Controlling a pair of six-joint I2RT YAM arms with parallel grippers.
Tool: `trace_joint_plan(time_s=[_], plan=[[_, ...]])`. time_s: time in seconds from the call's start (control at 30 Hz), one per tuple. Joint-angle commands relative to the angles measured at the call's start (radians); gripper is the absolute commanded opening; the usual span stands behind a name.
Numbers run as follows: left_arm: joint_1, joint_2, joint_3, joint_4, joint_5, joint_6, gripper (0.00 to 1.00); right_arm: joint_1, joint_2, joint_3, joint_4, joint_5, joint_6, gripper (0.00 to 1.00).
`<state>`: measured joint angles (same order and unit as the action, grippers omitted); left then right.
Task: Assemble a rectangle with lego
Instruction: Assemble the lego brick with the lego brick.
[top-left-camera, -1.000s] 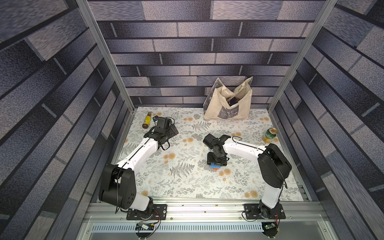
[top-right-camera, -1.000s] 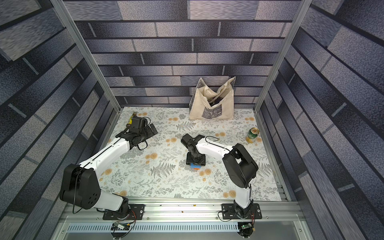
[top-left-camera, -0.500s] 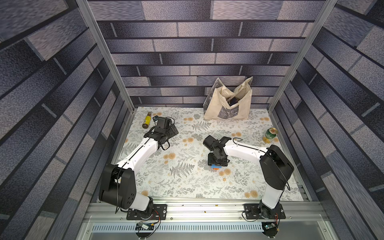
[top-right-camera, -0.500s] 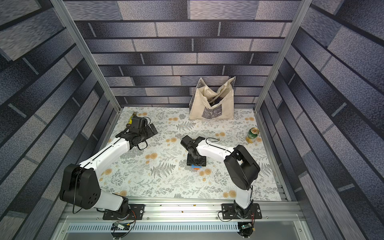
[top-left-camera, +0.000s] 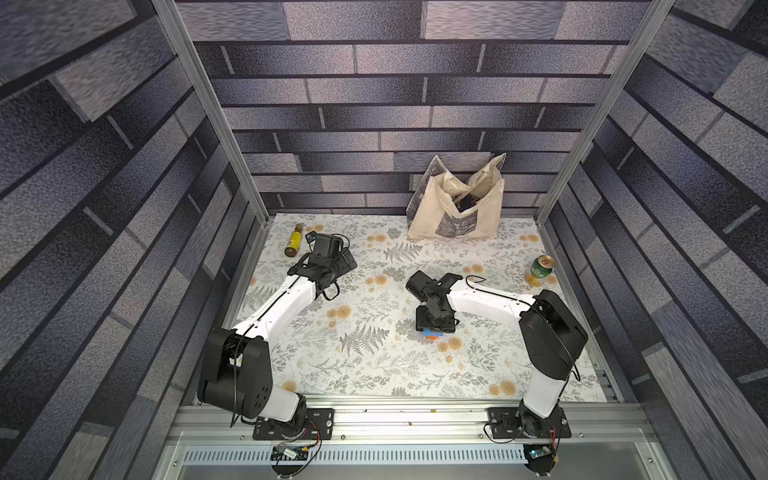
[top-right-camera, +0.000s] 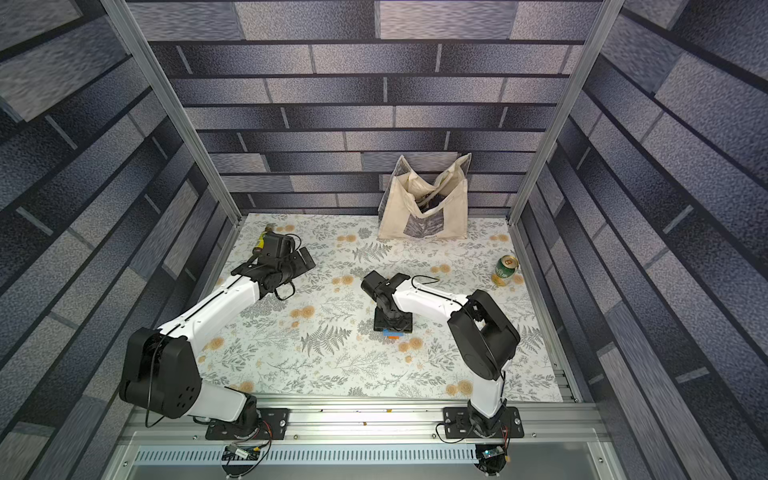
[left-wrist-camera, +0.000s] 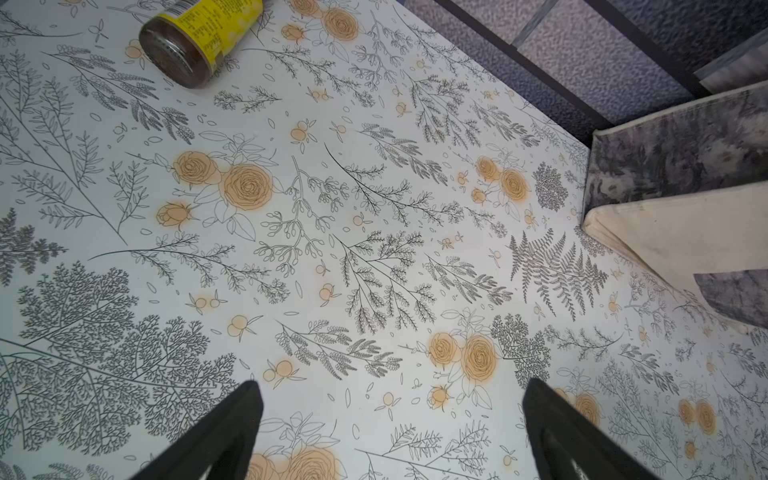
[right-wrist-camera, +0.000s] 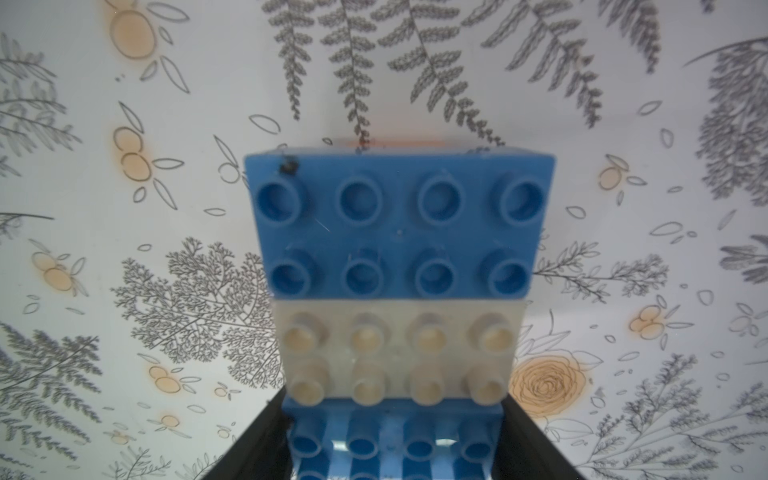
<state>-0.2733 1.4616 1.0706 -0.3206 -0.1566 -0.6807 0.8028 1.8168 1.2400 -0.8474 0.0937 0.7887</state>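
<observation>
The rectangle (right-wrist-camera: 399, 232) lies on the floral table mid-right, also in both top views (top-left-camera: 432, 333) (top-right-camera: 392, 333). Its studded top runs blue, white, blue, and a sliver of orange lego shows beneath its far edge. My right gripper (right-wrist-camera: 395, 415) points straight down over it (top-left-camera: 434, 322), and its black fingers (right-wrist-camera: 266, 440) press the two sides of the near blue brick. My left gripper (left-wrist-camera: 390, 386) is open and empty, well above bare table at the back left (top-left-camera: 343, 266).
A yellow-labelled jar (top-left-camera: 294, 244) (left-wrist-camera: 199, 37) lies on its side at the back left, close to the left gripper. A cream tote bag (top-left-camera: 457, 208) stands against the back wall. A green can (top-left-camera: 542, 267) stands by the right wall.
The right arm's elbow has shifted slightly while its gripper stays on the block. The left arm has not moved.
</observation>
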Motion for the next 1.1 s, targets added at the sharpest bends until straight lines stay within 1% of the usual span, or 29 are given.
trace_joint_plan(time_s=[0.0, 0.3, 0.47, 1.07], plan=[[-0.002, -0.001, 0.019, -0.007, 0.005, 0.015, 1.00, -0.002, 0.010, -0.044, -0.009, 0.056, 0.008, 0.02], [-0.005, 0.001, 0.021, -0.005, 0.007, 0.018, 1.00, -0.002, -0.011, -0.084, 0.013, 0.075, 0.024, 0.02], [-0.006, 0.002, 0.021, -0.007, 0.007, 0.018, 1.00, -0.002, 0.004, -0.083, 0.015, 0.071, 0.018, 0.02], [-0.006, 0.001, 0.019, -0.008, 0.007, 0.015, 1.00, 0.002, -0.079, -0.095, 0.049, 0.099, 0.003, 0.02]])
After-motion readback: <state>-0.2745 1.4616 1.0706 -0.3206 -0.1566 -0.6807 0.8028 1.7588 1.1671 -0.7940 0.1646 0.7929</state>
